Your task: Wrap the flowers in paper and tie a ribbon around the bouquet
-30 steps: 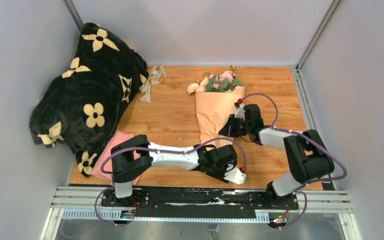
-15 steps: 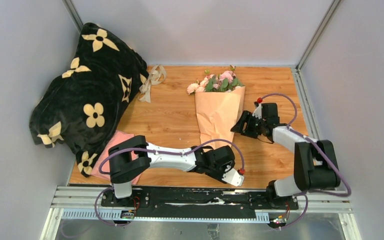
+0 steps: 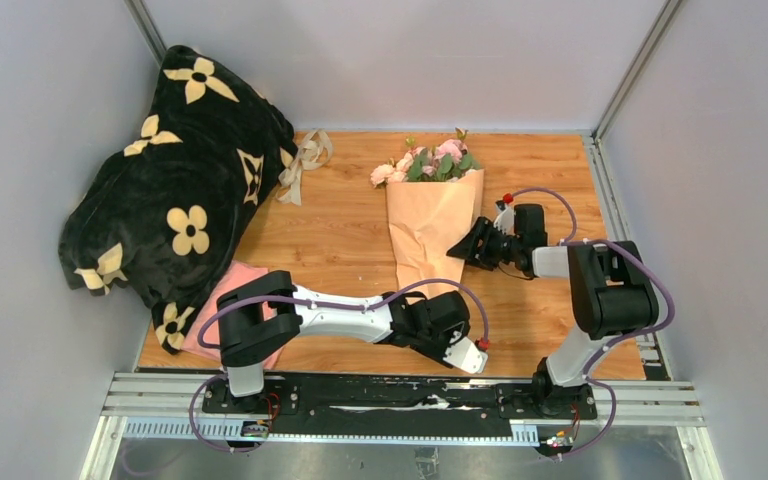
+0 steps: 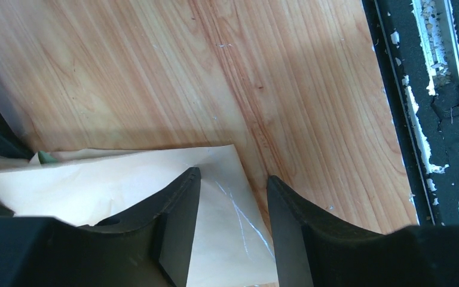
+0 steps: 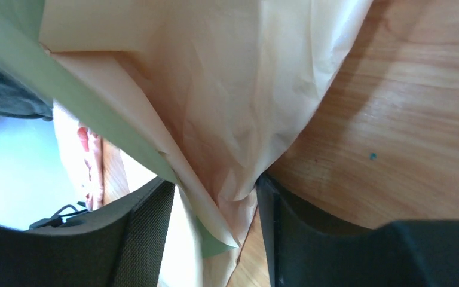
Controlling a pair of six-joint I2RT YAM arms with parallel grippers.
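The bouquet lies on the wooden table (image 3: 345, 230). Its flowers (image 3: 428, 165) point to the far side, out of a cone of peach paper (image 3: 430, 225). My left gripper (image 3: 432, 318) is down on the cone's narrow near end. Its jaws stand apart over a flat corner of the paper (image 4: 227, 209), gripping nothing that I can see. My right gripper (image 3: 458, 250) is open at the cone's right edge. A loose fold of paper (image 5: 227, 119), olive green (image 5: 95, 113) underneath, hangs between its fingers. The cream ribbon (image 3: 303, 160) lies bunched at the far left beside the blanket.
A black blanket with cream flower prints (image 3: 175, 200) fills the left side. A pink cloth (image 3: 250, 285) lies under the left arm's shoulder. Grey walls close in three sides. The black rail (image 4: 448, 107) runs along the near table edge.
The right gripper opened and let go of the paper, swung out to the right, then came back to the cone's right edge. The bouquet shifted slightly left. The left arm barely moved.
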